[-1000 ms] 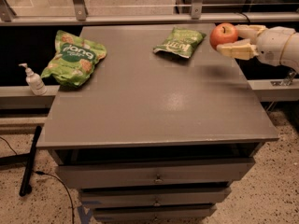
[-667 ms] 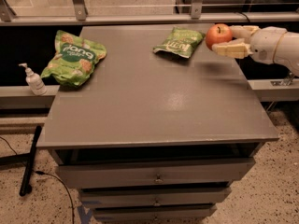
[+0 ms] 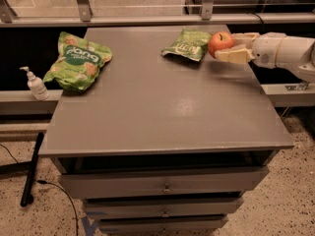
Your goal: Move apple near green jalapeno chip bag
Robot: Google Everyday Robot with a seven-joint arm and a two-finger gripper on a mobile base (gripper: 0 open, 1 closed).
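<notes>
The red-orange apple (image 3: 220,43) is held between the pale fingers of my gripper (image 3: 227,46), which reaches in from the right above the far right part of the grey cabinet top (image 3: 162,107). The gripper is shut on the apple, just off the surface. The green jalapeno chip bag (image 3: 187,44), small, flat and dark green with a pale oval logo, lies directly left of the apple, almost touching it.
A larger, puffier bright green bag (image 3: 76,60) with white lettering lies at the far left of the top, overhanging the edge. A white pump bottle (image 3: 35,85) stands on a ledge to the left. Drawers sit below the top; a rail runs behind.
My gripper has carried the apple to the left, closer to the small dark green bag. The bags have not moved.
</notes>
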